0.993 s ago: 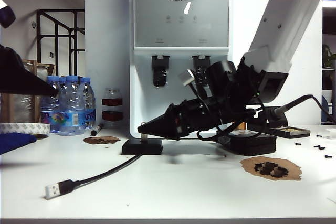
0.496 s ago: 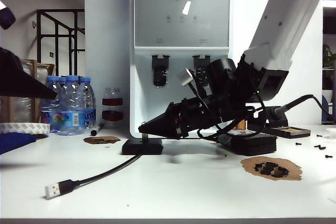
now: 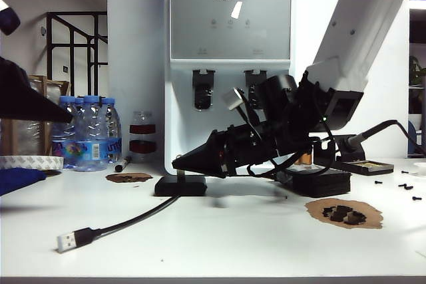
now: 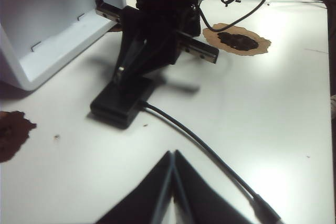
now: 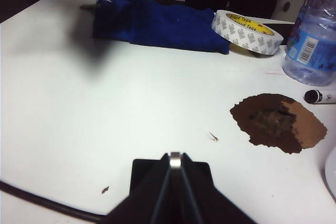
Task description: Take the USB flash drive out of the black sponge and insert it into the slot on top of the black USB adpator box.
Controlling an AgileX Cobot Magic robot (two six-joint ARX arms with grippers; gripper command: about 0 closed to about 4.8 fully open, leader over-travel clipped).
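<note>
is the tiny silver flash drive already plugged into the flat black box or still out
Still out: the right gripper, shut on the tiny silver USB flash drive, holds it with its lower end at the slot in the flat black USB adaptor box.

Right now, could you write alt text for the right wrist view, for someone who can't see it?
The right gripper, shut on a small silver USB flash drive, hovers just above a flat black box on a white table. Beyond lie a blue cloth, a tape roll and a brown patch.

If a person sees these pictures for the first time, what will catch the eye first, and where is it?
Probably the right claw, shut on the USB flash drive, which stands with its lower end at the slot in the black USB adpator box at the table's middle, in front of the white water dispenser. Next, the left claw, shut, hangs apart from the box near its cable.
</note>
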